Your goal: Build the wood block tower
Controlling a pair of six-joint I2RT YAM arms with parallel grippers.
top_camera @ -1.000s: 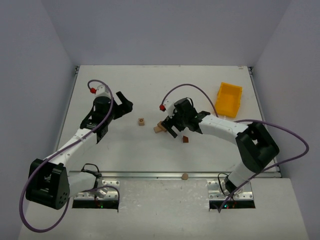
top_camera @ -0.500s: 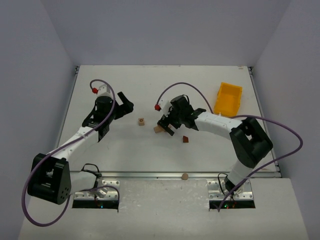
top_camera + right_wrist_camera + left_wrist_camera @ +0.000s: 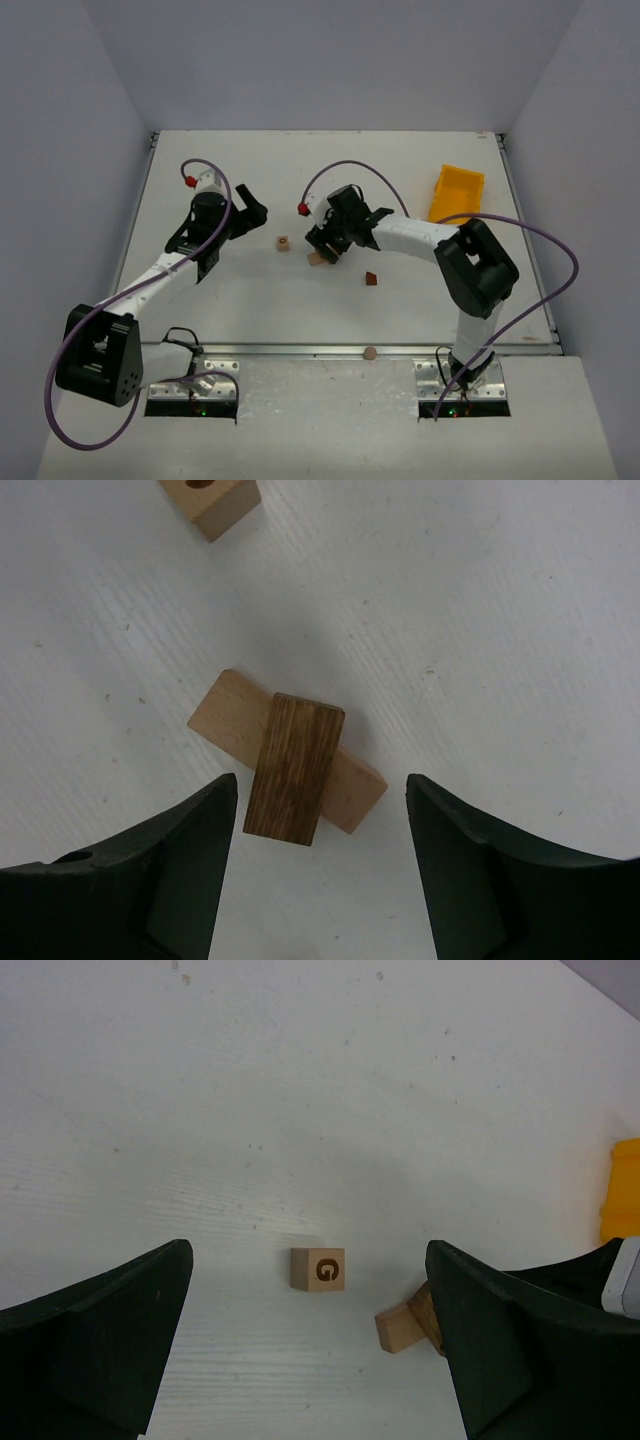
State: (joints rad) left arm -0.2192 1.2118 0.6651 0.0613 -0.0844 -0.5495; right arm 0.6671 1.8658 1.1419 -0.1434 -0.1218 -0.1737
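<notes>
while the right end effector point(image 3: 320, 805) hangs over the wood block tower point(image 3: 318, 257) near the middle of the worktop point(image 3: 250, 290), its fingers stand apart on either side of the dark brown piece point(image 3: 295, 768) lying crosswise on the pale plank point(image 3: 225, 715). the left end effector point(image 3: 308, 1252) gapes wide, a lettered cube point(image 3: 318, 1268) lying untouched on the table beyond its fingers.

The bench point(image 3: 500, 600) was matt white with a fine ribbed texture. The pale plank point(image 3: 222, 718) was bare, smooth light wood. The dark block point(image 3: 293, 768) was brown-stained wood with a clear streaky grain. The letter cube point(image 3: 318, 1268) was pale wood too, its G marked dark. The right gripper point(image 3: 317, 800) had jaws of matt black plastic. The yellow bin point(image 3: 458, 197), far right, looked like smooth plastic.
</notes>
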